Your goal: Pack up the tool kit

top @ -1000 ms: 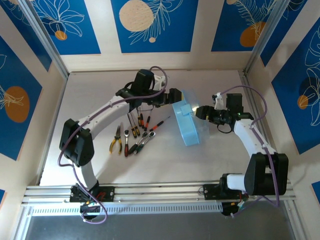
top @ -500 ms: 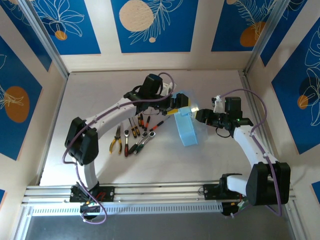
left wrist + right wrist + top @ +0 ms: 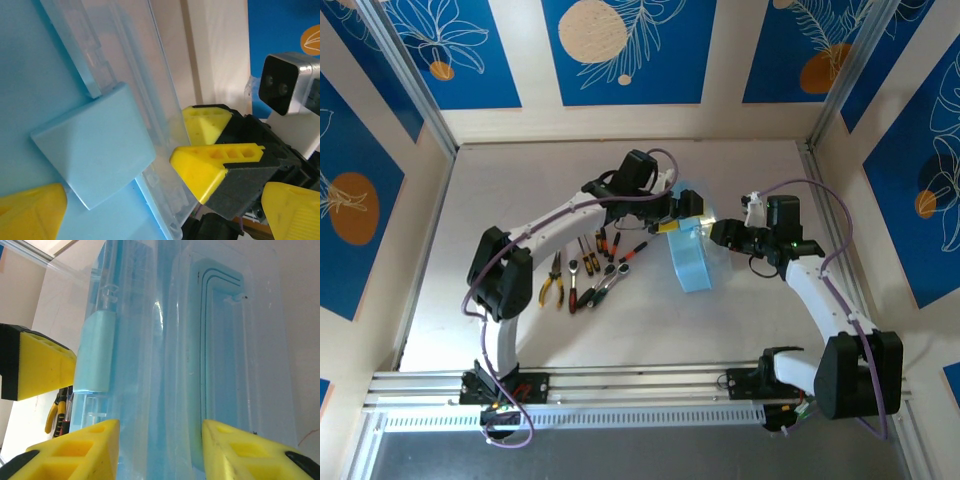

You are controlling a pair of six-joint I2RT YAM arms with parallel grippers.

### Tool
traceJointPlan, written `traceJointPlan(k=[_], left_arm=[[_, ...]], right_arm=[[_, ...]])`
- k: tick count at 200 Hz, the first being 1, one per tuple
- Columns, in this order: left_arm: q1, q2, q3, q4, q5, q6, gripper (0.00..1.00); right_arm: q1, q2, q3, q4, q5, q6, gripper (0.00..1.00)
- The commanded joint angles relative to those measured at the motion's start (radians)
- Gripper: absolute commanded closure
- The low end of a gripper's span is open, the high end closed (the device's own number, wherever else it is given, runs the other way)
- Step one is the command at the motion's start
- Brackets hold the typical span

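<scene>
Right gripper (image 3: pixel 159 440): jaws straddle the long edge of the tool kit case (image 3: pixel 692 262); you cannot tell whether the pads actually bite. Left gripper (image 3: pixel 676 214): spread wide, holding nothing, with the blue latch (image 3: pixel 95 145) between its fingers. The case looks tipped up on edge between the two arms (thin plastic, likely light and slick). Take it by the stiffer blue rim, not the clear lid (image 3: pixel 240 365), which should flex. Pliers (image 3: pixel 553 278) lie loose to its left.
</scene>
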Motion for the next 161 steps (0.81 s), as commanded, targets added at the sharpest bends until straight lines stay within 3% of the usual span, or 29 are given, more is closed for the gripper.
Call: traceJointPlan(k=[1, 83, 161], left_arm=[[-0.013, 0.016, 0.075, -0.125, -0.059, 0.076, 0.00], [-0.023, 0.079, 0.131, -0.137, -0.034, 0.061, 0.00], [-0.015, 0.042, 0.133, -0.260, -0.119, 0.141, 0.00]], right_arm=[[0.018, -0.009, -0.040, -0.073, 0.019, 0.010, 0.56], [0.050, -0.009, -0.054, -0.056, 0.027, 0.029, 0.57], [0.025, -0.017, -0.071, -0.055, 0.043, 0.028, 0.57]])
